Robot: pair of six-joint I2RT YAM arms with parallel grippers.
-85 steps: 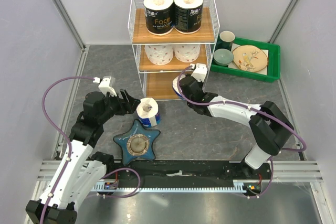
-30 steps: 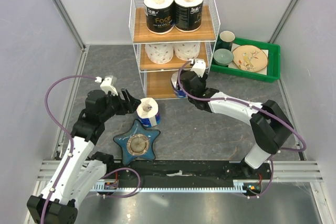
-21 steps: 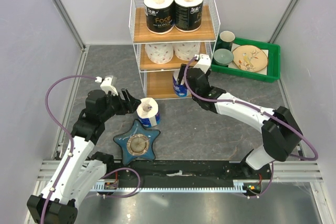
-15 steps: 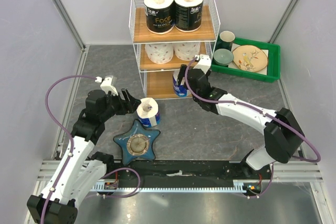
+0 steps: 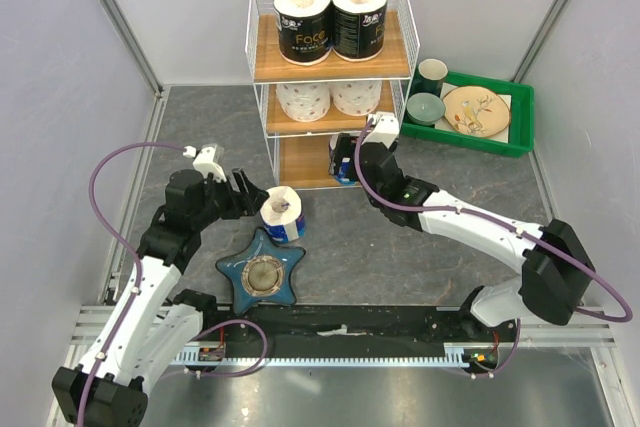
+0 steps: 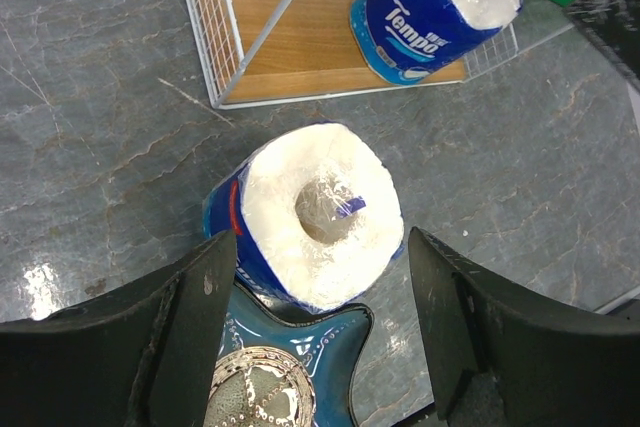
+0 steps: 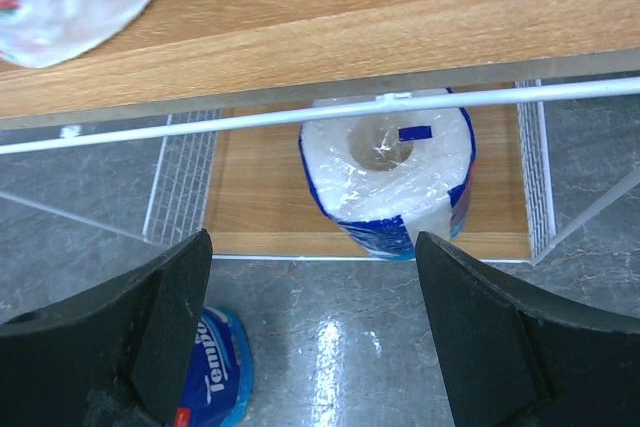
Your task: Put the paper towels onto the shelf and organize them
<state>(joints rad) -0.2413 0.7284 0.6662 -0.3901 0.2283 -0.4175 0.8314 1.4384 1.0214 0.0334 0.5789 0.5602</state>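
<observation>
- The shelf (image 5: 265,65) is pictured at 12 o'clock on the grey table (image 5: 420,247), seen from above, with a green tray (image 5: 522,112) of dishes at its 3 o'clock side.
- Two black-wrapped rolls (image 5: 302,25) are stood side by side on the top tier, and two white-wrapped rolls (image 5: 303,102) are set on the middle tier.
- A blue-wrapped roll (image 7: 388,172) is seen on end on the bottom tier, towards its 3 o'clock end and close to the front edge.
- The right gripper (image 7: 312,239) is held just in front of that tier, at the roll's 6 o'clock. Its jaws are spread wide and nothing is held between them; the roll lies clear beyond the fingertips.
- The last blue-wrapped roll (image 6: 315,212) is shown upright, core upward, off the shelf, at the 1 o'clock point of a blue star-shaped dish (image 5: 263,272).
- The left gripper (image 5: 250,197) is placed at this roll's 9 o'clock, with one finger (image 6: 190,347) to each side of it in the wrist view. The jaws are set roughly as wide as the roll; whether the pads are pressed against the wrapper cannot be told.
</observation>
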